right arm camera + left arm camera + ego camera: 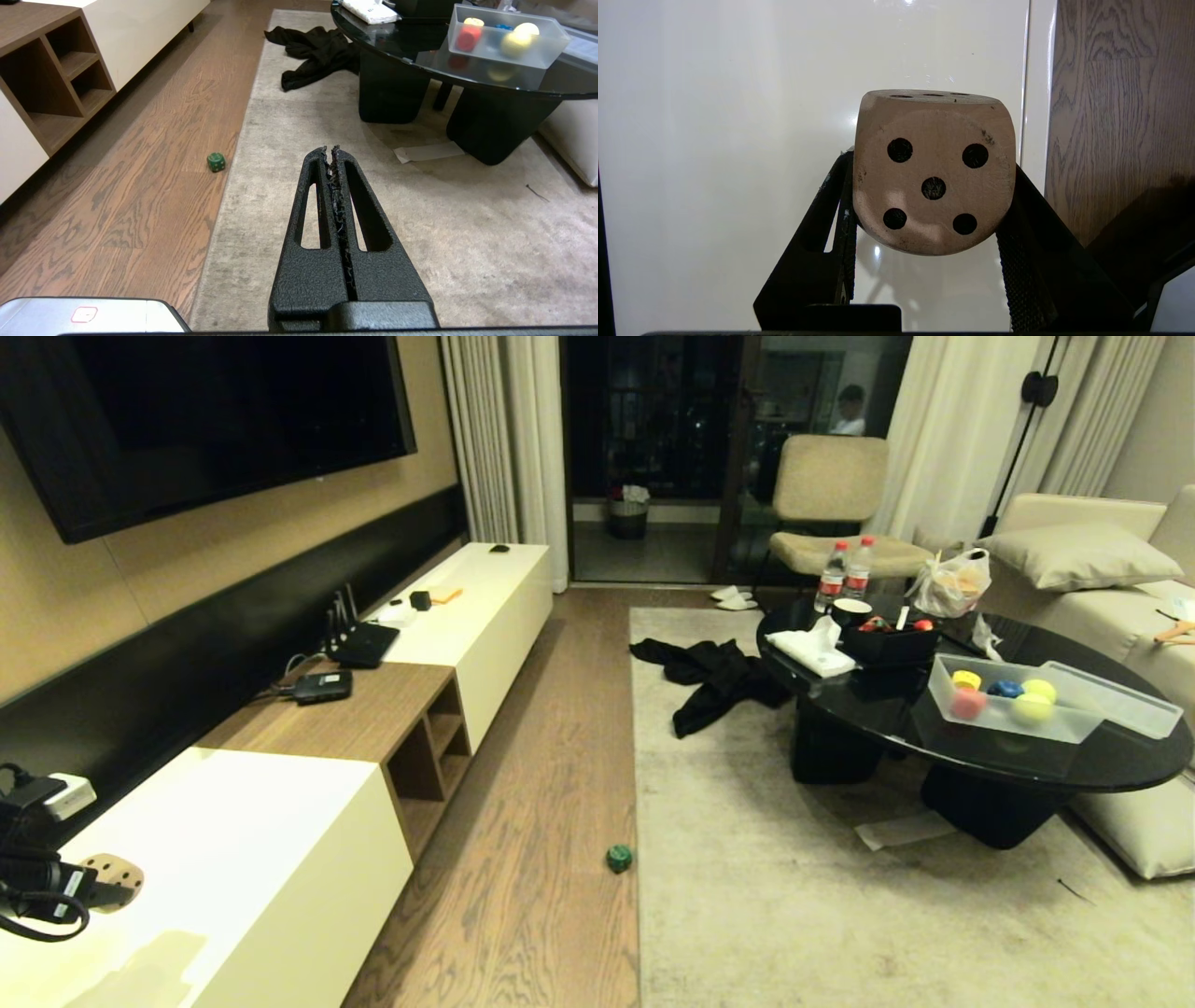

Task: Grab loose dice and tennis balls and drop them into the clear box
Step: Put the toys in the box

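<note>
Gripping the tan die on two opposite flat faces, the left gripper is holding it over the white cabinet; it is looking solid and hard. The right gripper is hanging with jaws together above the rug.

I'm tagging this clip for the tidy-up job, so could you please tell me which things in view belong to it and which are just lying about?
Job:
- tan die, held in left end effector
- green die on the floor
- clear box with dice and balls inside
- its lid

Lying about:
- black garment
- two bottles
- tissues
- router
</note>
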You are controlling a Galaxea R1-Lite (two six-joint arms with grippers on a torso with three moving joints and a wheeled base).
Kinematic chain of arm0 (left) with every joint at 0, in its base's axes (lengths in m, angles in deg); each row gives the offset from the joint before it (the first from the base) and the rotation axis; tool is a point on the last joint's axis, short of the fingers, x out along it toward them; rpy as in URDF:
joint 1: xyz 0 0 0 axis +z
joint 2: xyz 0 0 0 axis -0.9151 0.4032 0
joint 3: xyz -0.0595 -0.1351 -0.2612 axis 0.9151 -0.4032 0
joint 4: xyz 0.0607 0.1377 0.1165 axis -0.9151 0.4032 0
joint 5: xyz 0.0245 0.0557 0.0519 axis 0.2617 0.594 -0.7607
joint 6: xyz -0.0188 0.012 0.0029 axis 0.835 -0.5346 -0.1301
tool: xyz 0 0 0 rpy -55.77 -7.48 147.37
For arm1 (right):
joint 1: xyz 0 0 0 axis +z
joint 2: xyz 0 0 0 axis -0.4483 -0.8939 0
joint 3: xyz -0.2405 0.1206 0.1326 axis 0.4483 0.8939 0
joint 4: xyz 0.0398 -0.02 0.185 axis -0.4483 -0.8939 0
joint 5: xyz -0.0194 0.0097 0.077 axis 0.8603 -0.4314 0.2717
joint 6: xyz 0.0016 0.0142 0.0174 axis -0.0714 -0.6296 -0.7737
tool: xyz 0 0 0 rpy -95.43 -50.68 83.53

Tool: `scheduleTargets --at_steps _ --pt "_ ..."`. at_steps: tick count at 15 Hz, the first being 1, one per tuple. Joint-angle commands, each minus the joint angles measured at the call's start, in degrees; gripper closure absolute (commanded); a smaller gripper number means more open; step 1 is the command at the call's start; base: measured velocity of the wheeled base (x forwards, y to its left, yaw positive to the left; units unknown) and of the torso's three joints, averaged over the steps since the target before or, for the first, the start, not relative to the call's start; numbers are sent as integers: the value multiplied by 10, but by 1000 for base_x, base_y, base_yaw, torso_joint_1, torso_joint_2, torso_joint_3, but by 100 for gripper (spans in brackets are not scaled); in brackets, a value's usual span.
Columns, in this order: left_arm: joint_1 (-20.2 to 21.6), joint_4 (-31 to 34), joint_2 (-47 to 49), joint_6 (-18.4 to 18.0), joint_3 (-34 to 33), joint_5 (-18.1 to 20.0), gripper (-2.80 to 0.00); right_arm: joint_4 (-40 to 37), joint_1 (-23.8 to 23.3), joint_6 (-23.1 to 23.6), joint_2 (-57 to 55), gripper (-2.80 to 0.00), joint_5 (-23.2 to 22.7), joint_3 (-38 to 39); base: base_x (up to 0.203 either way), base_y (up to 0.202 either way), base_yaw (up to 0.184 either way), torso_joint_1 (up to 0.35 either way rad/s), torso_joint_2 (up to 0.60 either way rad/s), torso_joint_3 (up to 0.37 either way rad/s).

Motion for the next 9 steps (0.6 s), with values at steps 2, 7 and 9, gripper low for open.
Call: scheduleTargets --at_steps 2,7,9 --pt "0 0 -28 -1 -5 3 0 0 0 0 0 0 0 0 0 0 0 0 0 0" --pt "-31 1 -73 28 -12 10 0 0 0 0 0 0 0 0 0 0 0 0 0 0" --pt "-45 9 -92 36 -12 11 0 0 0 -1 0 0 0 0 0 0 0 0 0 0"
